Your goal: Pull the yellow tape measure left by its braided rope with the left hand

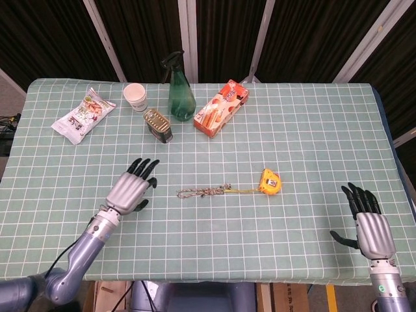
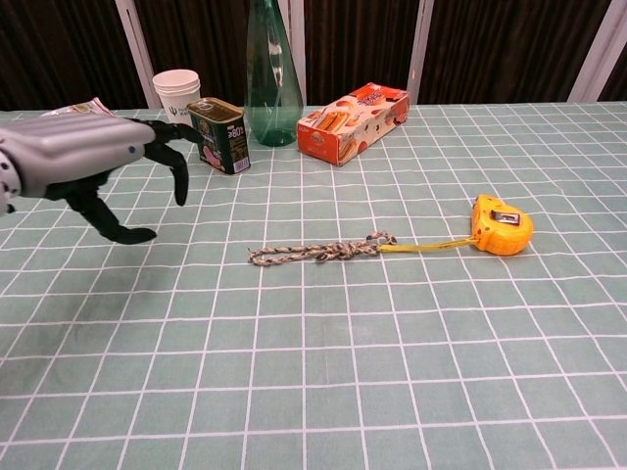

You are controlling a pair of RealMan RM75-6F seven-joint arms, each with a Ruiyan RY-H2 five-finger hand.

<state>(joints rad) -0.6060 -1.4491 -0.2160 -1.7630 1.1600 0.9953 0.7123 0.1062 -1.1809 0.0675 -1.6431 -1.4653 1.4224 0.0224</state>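
The yellow tape measure [image 1: 270, 181] [image 2: 501, 225] lies right of the table's middle, joined by a thin yellow strap to a braided rope [image 1: 203, 192] [image 2: 318, 252] stretched out to its left. My left hand [image 1: 132, 186] [image 2: 93, 162] hovers open to the left of the rope's free end, fingers spread, holding nothing. At the table's front right corner my right hand [image 1: 368, 223] rests open and empty; the chest view does not show it.
Along the far side stand a snack bag [image 1: 82, 115], a paper cup [image 1: 135, 97], a tin can [image 1: 158, 124], a green spray bottle [image 1: 181, 91] and an orange carton [image 1: 221, 107]. A green checked cloth [image 1: 292, 130] covers the table.
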